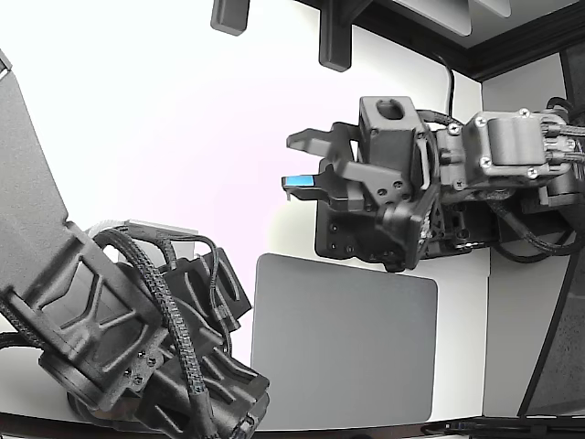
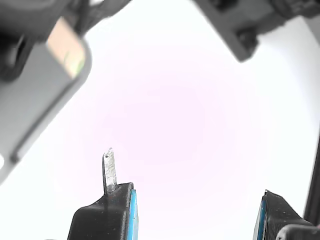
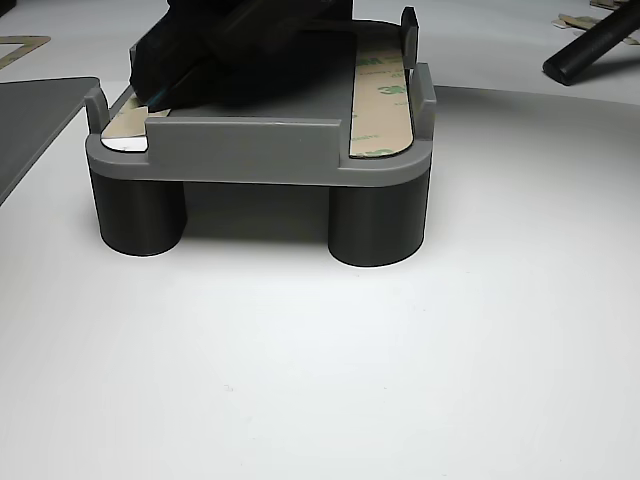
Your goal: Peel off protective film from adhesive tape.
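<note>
Fingers (image 2: 120,210): spread wide, blue-padded, gripping nothing; a thin, rigid pick is part of one tip. Taped fixture (image 3: 260,150): other view's upper centre, on white worktop (image 3: 400,380).

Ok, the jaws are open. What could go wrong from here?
1. A thin silvery pick stands at one fingertip of the open gripper. It is a fixed part of the finger, for lifting film edges.
2. In the other view, the printed strip on the grey fixture lies flat with no lifted edge showing, so a grab may slip off.
</note>
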Controlling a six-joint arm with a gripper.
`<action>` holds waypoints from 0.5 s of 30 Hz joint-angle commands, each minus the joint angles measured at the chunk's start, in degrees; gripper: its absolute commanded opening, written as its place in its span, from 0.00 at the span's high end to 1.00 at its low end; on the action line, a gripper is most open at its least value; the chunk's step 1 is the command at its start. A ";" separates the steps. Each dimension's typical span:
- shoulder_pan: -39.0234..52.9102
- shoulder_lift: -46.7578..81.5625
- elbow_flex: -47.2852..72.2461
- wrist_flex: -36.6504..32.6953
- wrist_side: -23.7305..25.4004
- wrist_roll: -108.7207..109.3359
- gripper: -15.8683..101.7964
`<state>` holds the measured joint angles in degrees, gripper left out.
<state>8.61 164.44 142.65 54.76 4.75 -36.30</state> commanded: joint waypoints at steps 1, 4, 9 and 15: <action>-1.58 4.83 -0.09 -0.53 2.37 26.89 0.02; -1.58 4.83 -0.53 -0.53 2.46 37.53 0.01; -9.49 4.83 2.11 2.20 -2.55 39.90 0.02; -13.36 4.92 8.61 0.44 -6.24 39.55 0.02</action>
<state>-3.78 167.43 151.70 55.63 -1.32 5.01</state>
